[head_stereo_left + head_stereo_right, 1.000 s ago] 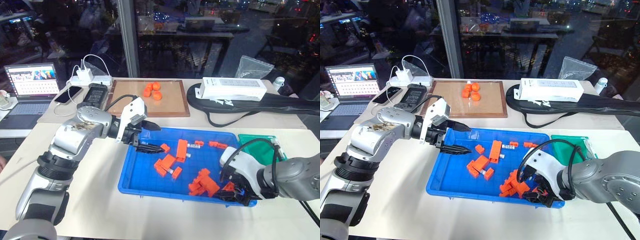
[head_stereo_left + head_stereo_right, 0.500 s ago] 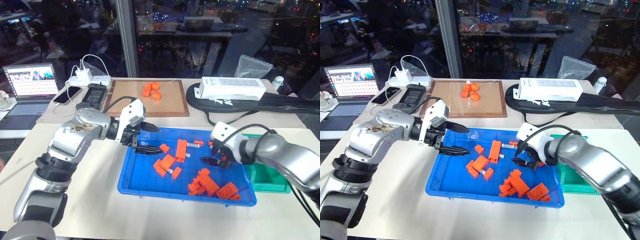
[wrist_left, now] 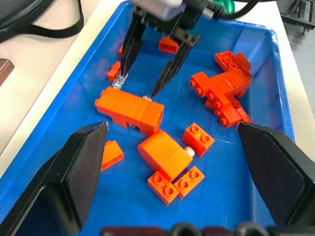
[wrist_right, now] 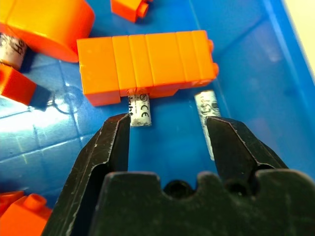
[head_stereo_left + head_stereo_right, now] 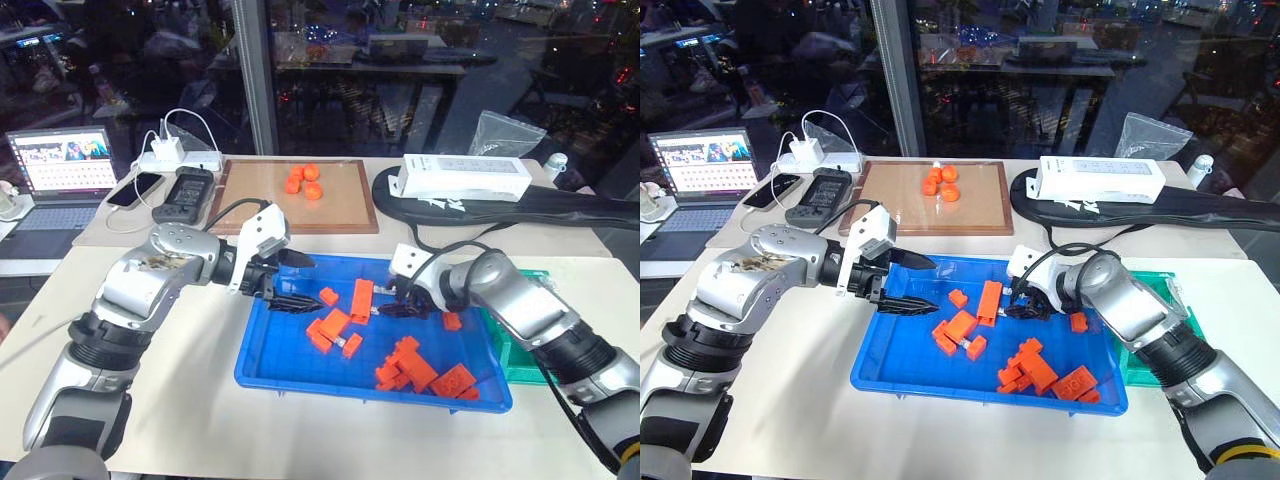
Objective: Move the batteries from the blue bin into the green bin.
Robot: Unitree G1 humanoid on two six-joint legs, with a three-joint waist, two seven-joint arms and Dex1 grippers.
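The right gripper (image 5: 383, 310) reaches down into the blue bin (image 5: 270, 368) near the middle of its far side, its fingers partly spread with nothing between them. In the right wrist view one finger (image 4: 106, 147) touches the end of a battery (image 4: 139, 110) that pokes out from under a long orange block (image 4: 146, 65), and the other finger stands just beside a second battery (image 4: 207, 108) lying on the bin floor next to that block. The left gripper (image 5: 290, 280) hovers over the bin's far left corner, its two fingers wide apart and empty. More orange blocks (image 5: 333, 330) lie scattered over the bin floor, with a cluster (image 5: 408, 366) toward the near right corner; another battery (image 3: 188, 152) peeks out from under a block near the middle. The green bin (image 5: 530, 355) sits on the table against the blue bin's right side, partly hidden by the right arm.
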